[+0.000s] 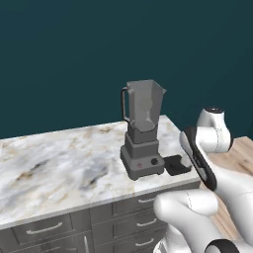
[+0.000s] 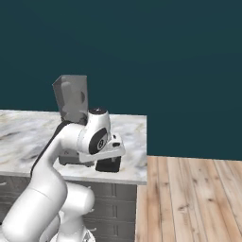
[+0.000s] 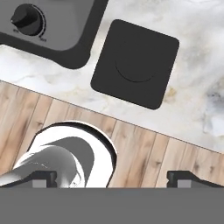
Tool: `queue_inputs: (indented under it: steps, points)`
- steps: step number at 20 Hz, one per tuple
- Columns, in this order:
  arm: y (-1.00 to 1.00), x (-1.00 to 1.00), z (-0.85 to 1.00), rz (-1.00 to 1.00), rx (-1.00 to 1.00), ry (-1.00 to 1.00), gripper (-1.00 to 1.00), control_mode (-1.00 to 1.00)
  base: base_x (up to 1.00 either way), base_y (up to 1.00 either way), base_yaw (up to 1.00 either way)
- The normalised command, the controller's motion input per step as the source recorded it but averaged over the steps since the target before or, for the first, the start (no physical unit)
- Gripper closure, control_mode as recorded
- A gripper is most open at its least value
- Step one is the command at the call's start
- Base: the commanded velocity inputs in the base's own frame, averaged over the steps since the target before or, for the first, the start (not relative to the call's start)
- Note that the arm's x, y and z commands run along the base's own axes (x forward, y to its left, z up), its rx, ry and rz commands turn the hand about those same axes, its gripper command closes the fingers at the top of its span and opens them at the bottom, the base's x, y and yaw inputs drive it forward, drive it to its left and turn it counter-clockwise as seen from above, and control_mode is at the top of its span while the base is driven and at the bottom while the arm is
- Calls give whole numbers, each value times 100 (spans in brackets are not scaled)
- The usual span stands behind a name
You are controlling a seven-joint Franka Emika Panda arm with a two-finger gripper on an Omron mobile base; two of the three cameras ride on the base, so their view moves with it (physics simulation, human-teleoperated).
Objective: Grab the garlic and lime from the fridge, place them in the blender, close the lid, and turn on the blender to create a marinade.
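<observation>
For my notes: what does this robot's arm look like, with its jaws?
A glossy white arm of rounded, bulbous segments, with black bands at the joints. A dark disc caps one joint, and a black strip runs along one link. The wrist ends in a flat white hand carrying the gripper: two small dark-grey square fingertips. No markings are legible.

A marbled bench (image 1: 59,163) runs along the room — pale stone veined with brown and grey, its edge ending square at the right. Under it sit dark grey drawers (image 1: 129,220) with pale bar handles (image 1: 43,230). Beyond the bench's end the wooden floor (image 2: 194,198) shows in light planks — warm against the flat, dark teal wall (image 1: 74,54) behind everything.
</observation>
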Motion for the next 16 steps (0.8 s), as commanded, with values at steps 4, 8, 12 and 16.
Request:
queue_inputs:
  steps: [4,8,12,16]
  points:
    - [11,22,-8,0,0,2,-100,-100,0,0,0]
    - [21,26,-26,-1,4,6,-100,-100,0,0,0]
    - [28,31,-26,-5,6,4,-100,-100,0,0,0]
    - [8,29,-25,-4,4,2,-100,-100,0,0,0]
